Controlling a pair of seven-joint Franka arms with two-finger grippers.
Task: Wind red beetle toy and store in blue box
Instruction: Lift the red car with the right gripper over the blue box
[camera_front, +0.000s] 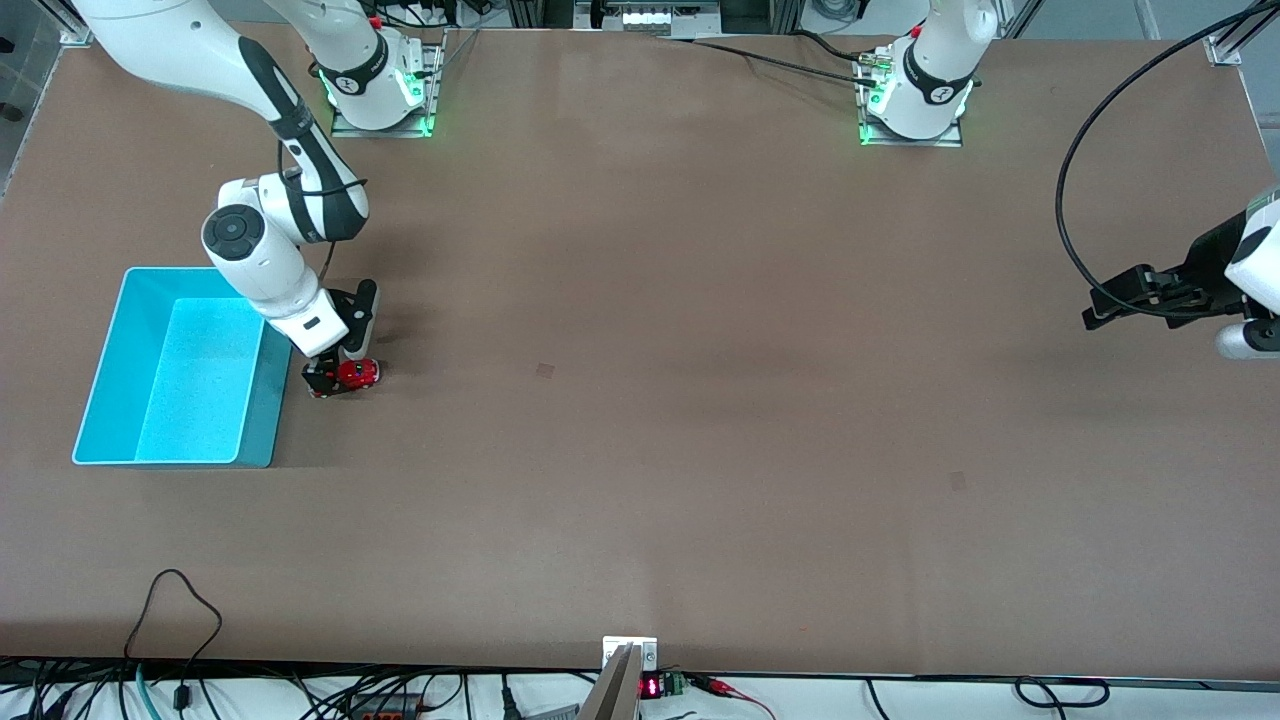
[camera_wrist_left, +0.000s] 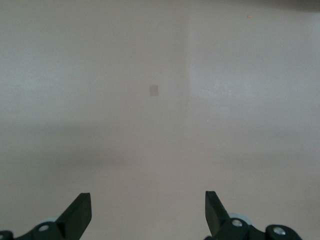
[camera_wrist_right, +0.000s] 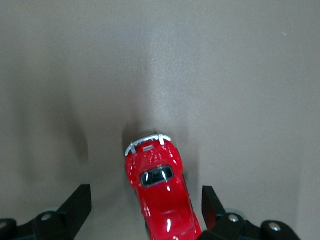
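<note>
The red beetle toy (camera_front: 357, 373) stands on the table beside the blue box (camera_front: 100, 370), close to the box's long wall. My right gripper (camera_front: 338, 378) is down at the table around the toy, open. In the right wrist view the toy (camera_wrist_right: 162, 195) lies between the open fingers of the right gripper (camera_wrist_right: 145, 194), close to one finger (camera_wrist_right: 212, 205) and apart from the other. The blue box is open-topped and looks empty. My left gripper (camera_front: 1105, 305) waits open over the left arm's end of the table, and the left wrist view (camera_wrist_left: 147, 200) shows nothing between its fingers.
The brown table top (camera_front: 640, 400) stretches wide between the two arms. Cables and a small display (camera_front: 650, 686) run along the table edge nearest the front camera. A black cable (camera_front: 1075, 180) loops above the left arm.
</note>
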